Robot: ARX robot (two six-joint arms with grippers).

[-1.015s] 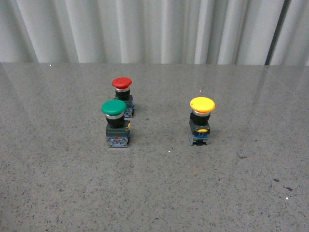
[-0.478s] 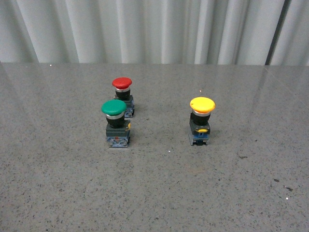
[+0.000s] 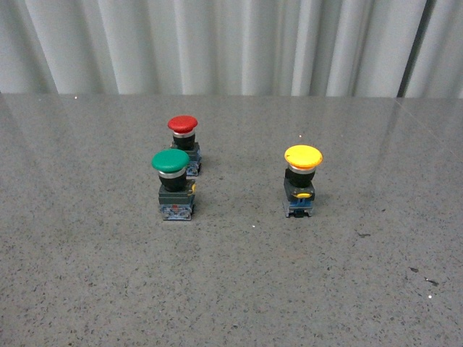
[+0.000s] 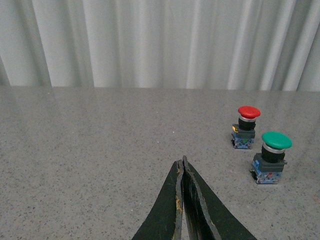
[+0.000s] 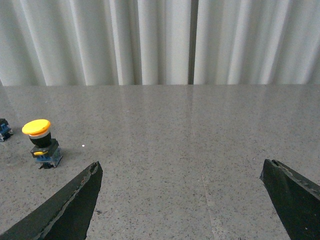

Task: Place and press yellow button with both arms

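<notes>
Status check on yellow button (image 3: 302, 181): sits upright on the grey speckled counter (image 3: 87, 275), right of centre in the front view, untouched. Well apart from green button (image 3: 172, 186) and red button (image 3: 184, 144), both off to its left, red just behind green. Left tool (image 4: 182, 167): pinched fully closed, tips together, gripping nothing, over bare counter with red and green in sight beyond. Right tool (image 5: 180, 167): spread wide, empty too, yellow button in sight beyond it. Pale pleated curtain (image 3: 217, 43) at the back.
</notes>
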